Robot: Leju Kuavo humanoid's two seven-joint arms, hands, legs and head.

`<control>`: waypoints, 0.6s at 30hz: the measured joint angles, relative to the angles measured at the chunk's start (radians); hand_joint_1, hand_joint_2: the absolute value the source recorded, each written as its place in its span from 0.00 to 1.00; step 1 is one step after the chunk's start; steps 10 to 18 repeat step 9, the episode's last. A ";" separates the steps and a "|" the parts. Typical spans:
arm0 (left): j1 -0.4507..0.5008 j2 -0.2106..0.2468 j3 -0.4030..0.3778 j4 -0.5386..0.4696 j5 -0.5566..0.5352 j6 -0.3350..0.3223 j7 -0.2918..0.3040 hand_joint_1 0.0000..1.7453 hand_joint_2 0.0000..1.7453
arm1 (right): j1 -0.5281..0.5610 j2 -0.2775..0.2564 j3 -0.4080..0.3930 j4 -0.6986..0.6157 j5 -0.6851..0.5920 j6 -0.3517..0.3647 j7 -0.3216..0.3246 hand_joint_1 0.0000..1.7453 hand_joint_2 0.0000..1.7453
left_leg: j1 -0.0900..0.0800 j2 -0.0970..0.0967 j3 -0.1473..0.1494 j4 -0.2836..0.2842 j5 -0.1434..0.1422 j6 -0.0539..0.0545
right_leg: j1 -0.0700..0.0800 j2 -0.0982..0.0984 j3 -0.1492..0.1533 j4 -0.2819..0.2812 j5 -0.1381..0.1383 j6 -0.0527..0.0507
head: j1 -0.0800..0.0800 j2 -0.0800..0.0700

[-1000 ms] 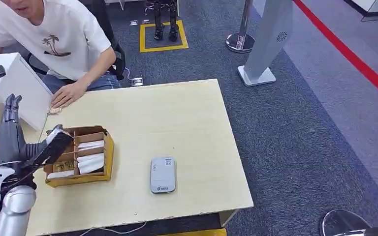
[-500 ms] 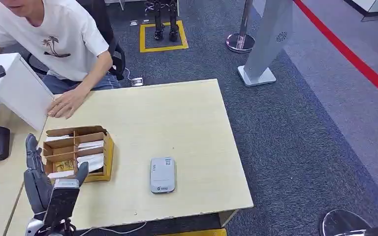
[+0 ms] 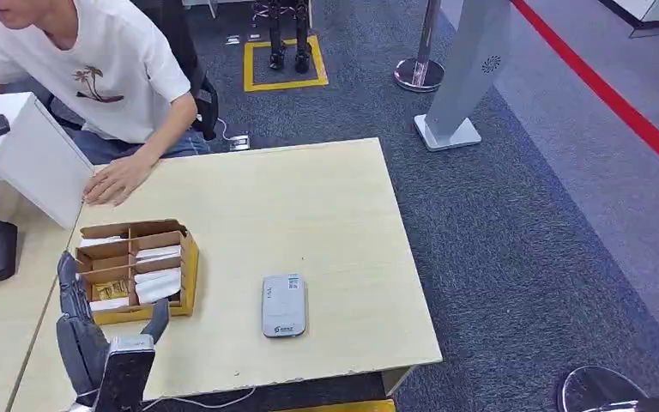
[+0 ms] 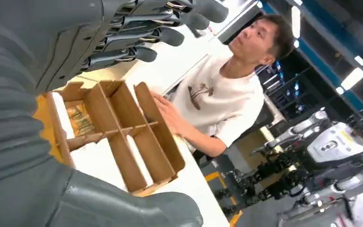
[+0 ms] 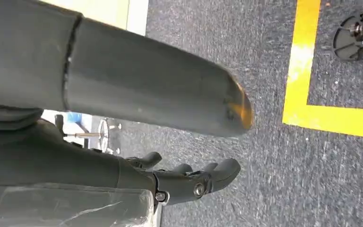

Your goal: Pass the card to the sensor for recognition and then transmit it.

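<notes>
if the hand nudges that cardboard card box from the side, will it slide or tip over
Probably slide: the cardboard box looks low and wide, sitting flat on the smooth table. It seems light, thin-walled and only partly filled with cards, so a push from the left hand could skew or dent it.

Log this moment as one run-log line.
left robot hand: open, empty, near card box | right robot hand: hanging, empty | sensor: untouched

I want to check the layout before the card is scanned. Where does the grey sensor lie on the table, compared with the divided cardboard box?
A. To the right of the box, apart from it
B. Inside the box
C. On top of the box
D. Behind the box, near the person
A: in the head view the sensor lies flat on the table, right of the cardboard box, with bare wood between them.
</notes>
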 joint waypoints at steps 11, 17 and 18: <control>-0.002 0.003 -0.022 0.023 0.002 -0.005 0.007 0.00 1.00 | -0.001 0.000 0.000 0.000 -0.024 -0.014 -0.011 0.00 1.00 | 0.000 0.000 0.000 0.000 0.000 0.000 | 0.000 0.000 0.000 0.000 0.000 0.000 | 0.000 0.000; -0.002 0.003 -0.022 0.023 0.002 -0.005 0.007 0.00 1.00 | -0.001 0.000 0.000 0.000 -0.024 -0.014 -0.011 0.00 1.00 | 0.000 0.000 0.000 0.000 0.000 0.000 | 0.000 0.000 0.000 0.000 0.000 0.000 | 0.000 0.000; -0.002 0.003 -0.022 0.023 0.002 -0.005 0.007 0.00 1.00 | -0.001 0.000 0.000 0.000 -0.024 -0.014 -0.011 0.00 1.00 | 0.000 0.000 0.000 0.000 0.000 0.000 | 0.000 0.000 0.000 0.000 0.000 0.000 | 0.000 0.000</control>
